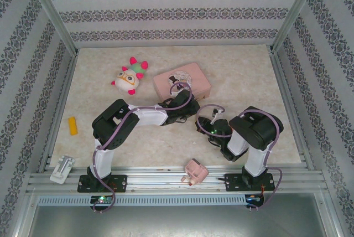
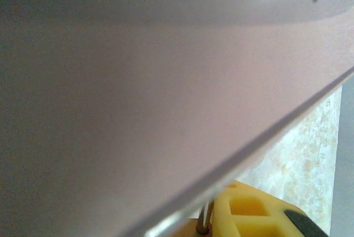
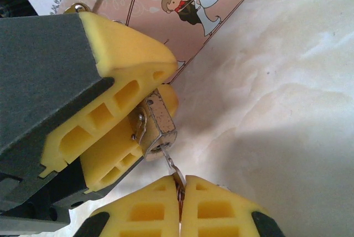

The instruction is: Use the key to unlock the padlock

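Observation:
The small brass padlock (image 3: 159, 123) is clamped between the yellow fingers (image 3: 124, 62) of my left gripper (image 1: 189, 115), just above the table and close in front of the pink tin. The thin key (image 3: 170, 162) has its tip in the keyhole at the padlock's lower end. Its head is pinched in my right gripper (image 3: 180, 192), which is shut on it. In the left wrist view, a thin silver shackle leg (image 2: 205, 219) stands beside one yellow finger (image 2: 249, 215). In the top view, my right gripper (image 1: 204, 124) meets the left one at mid table.
The pink illustrated tin (image 1: 182, 80) lies right behind both grippers and looms blurred in the left wrist view (image 2: 138, 98). A plush toy (image 1: 129, 76) sits to its left. A yellow block (image 1: 72, 125), a white object (image 1: 62, 169) and a pink plug (image 1: 194, 171) lie nearer the front.

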### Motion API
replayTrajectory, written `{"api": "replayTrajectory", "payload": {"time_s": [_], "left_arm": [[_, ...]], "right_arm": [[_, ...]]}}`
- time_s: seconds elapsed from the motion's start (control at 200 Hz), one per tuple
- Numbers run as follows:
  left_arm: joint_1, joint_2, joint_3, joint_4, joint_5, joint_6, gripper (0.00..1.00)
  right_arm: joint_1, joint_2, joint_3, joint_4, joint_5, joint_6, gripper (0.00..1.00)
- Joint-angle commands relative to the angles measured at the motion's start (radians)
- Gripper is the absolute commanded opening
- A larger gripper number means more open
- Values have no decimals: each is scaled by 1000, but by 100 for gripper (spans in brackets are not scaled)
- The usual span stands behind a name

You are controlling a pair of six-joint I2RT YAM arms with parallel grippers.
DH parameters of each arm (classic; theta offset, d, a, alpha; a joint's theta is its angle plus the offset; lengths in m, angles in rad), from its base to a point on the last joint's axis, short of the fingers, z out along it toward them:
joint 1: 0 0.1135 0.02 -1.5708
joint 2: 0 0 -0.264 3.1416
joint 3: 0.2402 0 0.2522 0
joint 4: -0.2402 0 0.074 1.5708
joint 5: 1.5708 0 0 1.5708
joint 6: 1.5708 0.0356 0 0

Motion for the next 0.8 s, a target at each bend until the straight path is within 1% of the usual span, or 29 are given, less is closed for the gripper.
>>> {"api": "replayTrajectory", "payload": {"time_s": [0.0,0.39,0.795], "left_arm": [[14,-48,1,74,-2,-47,11],[14,-41,12,67,21,-46,11],[14,-51,14,50,24,-34,11]], "right_arm": [[-7,19,23,-24,-41,4,0],[-26,17,32,-23,-52,8,0],[-76,-28,46,-24,-122,-24,0]]}}
